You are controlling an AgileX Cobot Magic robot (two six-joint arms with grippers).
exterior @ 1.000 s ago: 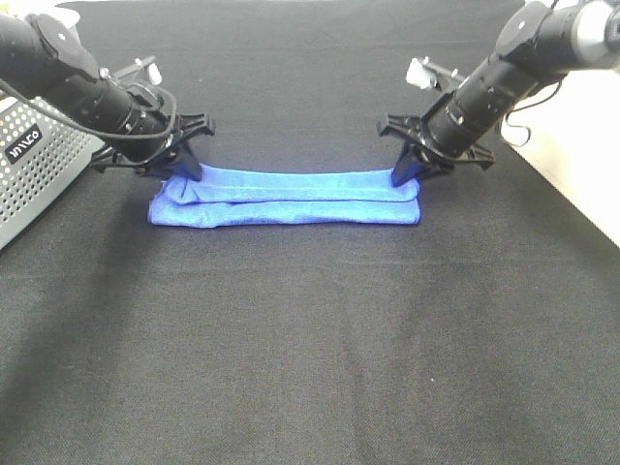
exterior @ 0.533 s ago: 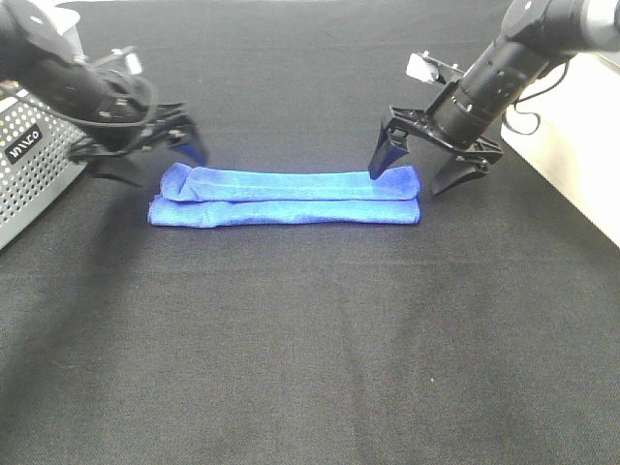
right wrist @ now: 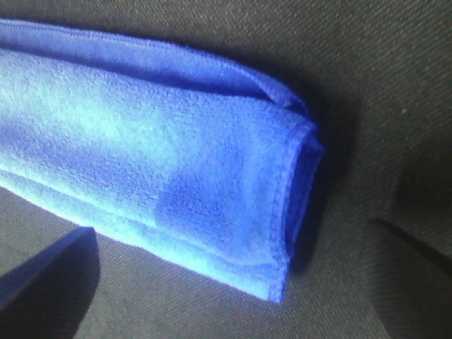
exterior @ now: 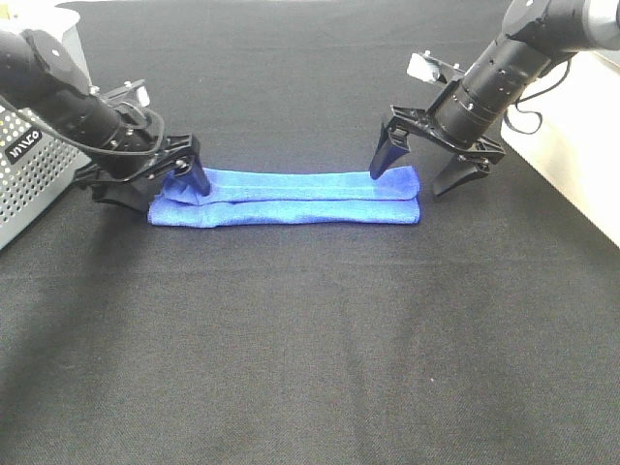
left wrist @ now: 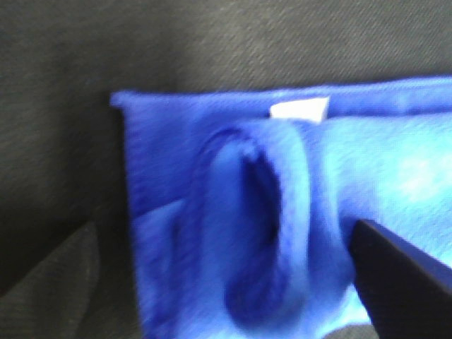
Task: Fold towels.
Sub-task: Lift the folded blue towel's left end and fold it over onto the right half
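**Folded blue towel lies between two open grippers**

At the far left stands a grey perforated metal box [exterior: 34,170] with a small label on its side. Only its outer wall shows, so what it holds cannot be told.

Just beside it, the left gripper [exterior: 150,186] hangs low over the black table cloth [exterior: 310,339] with its jaws spread wide and nothing in them. They straddle the left end of the blue towel [exterior: 291,199]. One finger [exterior: 197,179] stands right at the upper fold; whether it touches the fabric cannot be told.

In the left wrist view that end of the towel [left wrist: 233,212] curls into a soft loop with a dark hollow, and a small white tag [left wrist: 300,108] sits at its edge.

The towel is folded into a long narrow strip lying flat across the table, in the far half of it. The upper layer is set slightly back, so a lower layer shows along the near edge.

At the strip's right end the right gripper [exterior: 409,179] is tilted downward, jaws wide apart and empty, one finger on either side of the end. The right wrist view shows the stitched, stacked edges of the towel [right wrist: 141,155] there, with both fingers clear of it.

Beyond the cloth's right edge lies a white surface [exterior: 572,145].
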